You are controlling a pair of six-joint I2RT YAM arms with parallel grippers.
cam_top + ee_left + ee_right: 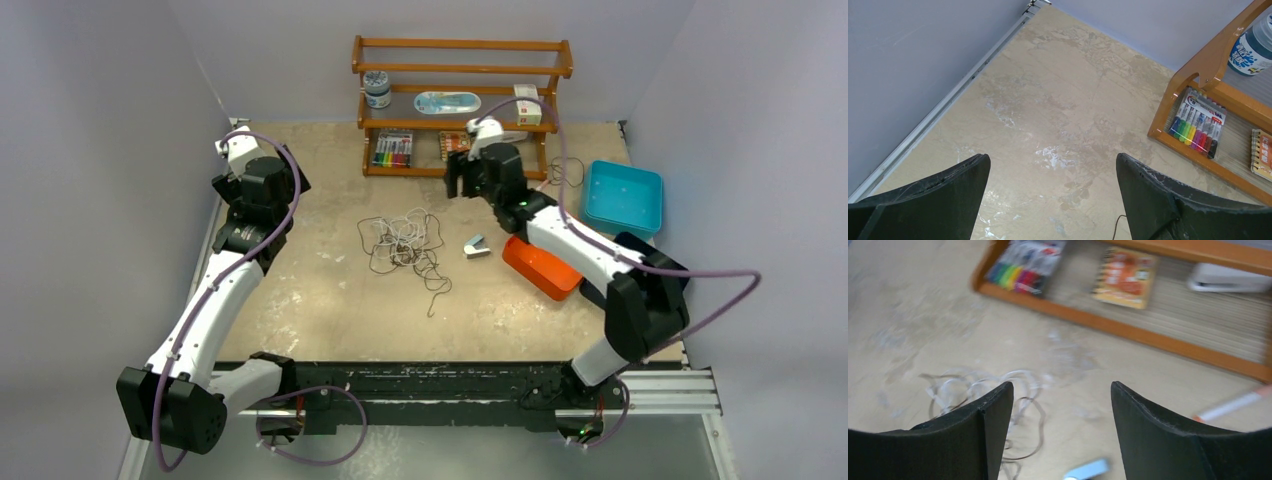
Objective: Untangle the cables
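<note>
The right gripper (1062, 390) hangs with its jaws well apart and nothing between them, above the table (320, 300) just near of the far shelf (460, 70). The left gripper (1053, 160) is spread wide too, empty, at the far left. The cables (405, 240) lie in one knotted heap mid-table, touched by neither. One thin dark cable (566, 172) lies apart at the far right, beside the blue tray (622, 166). I judge little done: most of the heap remains to separate.

Robot lab cell, plain grey walls (90, 150), worn tabletop (330, 300), arms (215, 300) bolted to rail (680, 390)
</note>
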